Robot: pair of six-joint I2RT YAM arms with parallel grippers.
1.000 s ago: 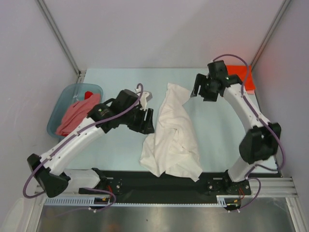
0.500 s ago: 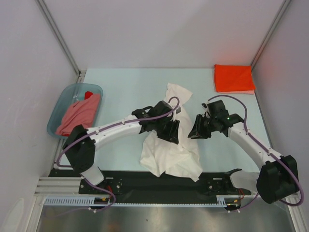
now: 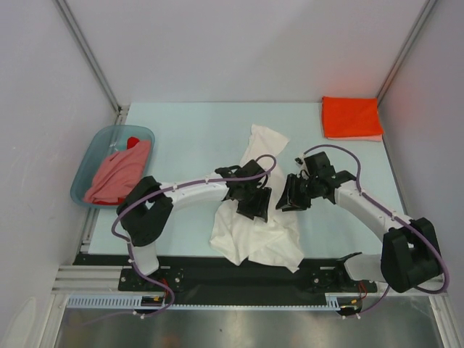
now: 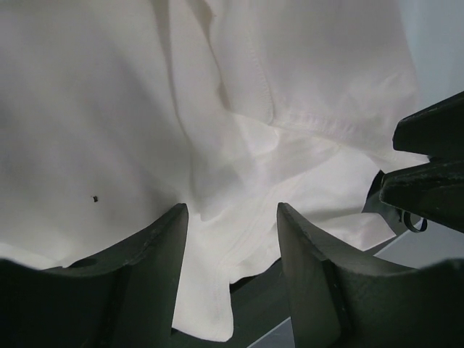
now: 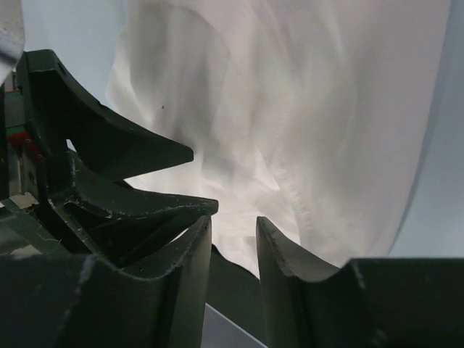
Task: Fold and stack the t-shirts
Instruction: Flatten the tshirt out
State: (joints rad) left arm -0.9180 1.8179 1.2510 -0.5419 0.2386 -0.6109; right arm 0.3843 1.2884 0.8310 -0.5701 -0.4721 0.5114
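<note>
On the pale table [image 3: 181, 130], middle toward the near edge: large white t-shirt [image 3: 254, 235], crumpled, not folded. Mid part hidden in the top view under both wrists. Near hem lapping onto the black strip [image 3: 217, 279] along the near edge. Only one tiny black speck of print readable, in the left wrist view. Collar and sleeves not to be told apart among the folds.

Left arm: stretched low from its base at the near left, across to the shirt's middle. Left gripper [image 3: 255, 206] pointing down at the cloth, fingers [image 4: 156, 246] standing well apart, cloth showing through the gap, nothing pinched.

Right arm: bent in from the near right corner. Right gripper [image 3: 287, 197] just beside the left one, over the shirt's right side. Jaws parted by a narrow gap with white cloth behind it; contact with the cloth unclear. Each claw cut off at the frame edge in the other's wrist view.

At the left edge: blue-grey basin [image 3: 85, 181], holding a salmon-pink tee [image 3: 119, 174] and a red one [image 3: 133, 141], mostly buried.

In the far right corner: orange-red tee [image 3: 351, 117], folded flat. Pale strip [image 3: 374, 138] peeking out at its near edge, too little shown to name.
</note>
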